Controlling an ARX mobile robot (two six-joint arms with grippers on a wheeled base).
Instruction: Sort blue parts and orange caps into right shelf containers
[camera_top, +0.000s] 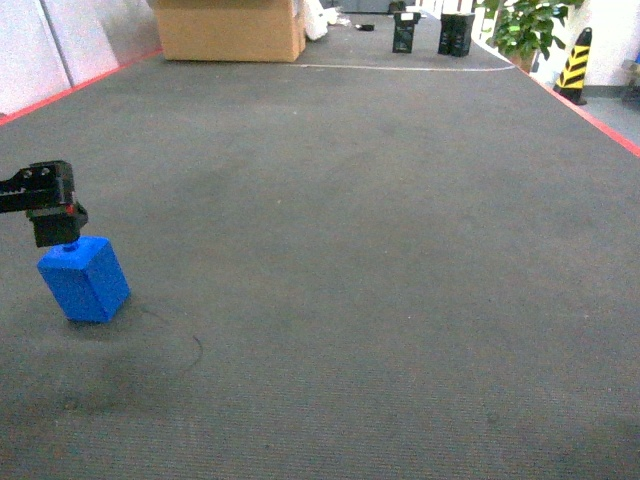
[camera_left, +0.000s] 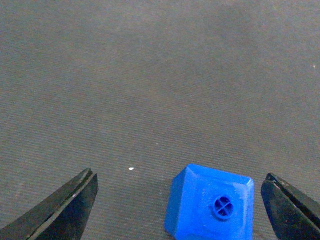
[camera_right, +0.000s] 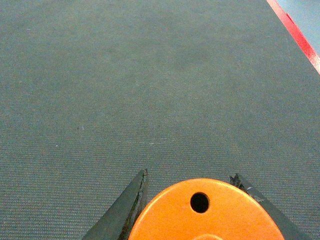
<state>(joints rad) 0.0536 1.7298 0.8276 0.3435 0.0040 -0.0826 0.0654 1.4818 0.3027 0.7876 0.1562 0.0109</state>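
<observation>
left gripper (camera_left: 182, 210): jaws spread wide, holding nothing; one dark finger shows at the lower left of the left wrist view, the other at the lower right. the blue part (camera_left: 210, 206) stands on the grey worktop (camera_left: 150, 75) between them, not centred: it sits close beside the right-hand finger and well apart from the left-hand one, stud facing up toward the camera.

head view: left gripper (camera_top: 55, 232) hangs directly over the blue part (camera_top: 84, 279) at the near left of the worktop (camera_top: 350, 250), at or almost at its top face; contact cannot be told. the block looks slightly tilted and is squarish, with no clear long axis.

right gripper (camera_right: 190, 200): jaws closed in against the sides of an orange cap (camera_right: 205, 212), whose flat top with one visible hole fills the bottom of the right wrist view. this gripper is not seen in the head view.

judgement: the left arm is the nearer, in fact the only one placed for the blue part; a small shift toward the right-hand finger's side would centre the block before closing.

shelf and containers: not in view.
</observation>
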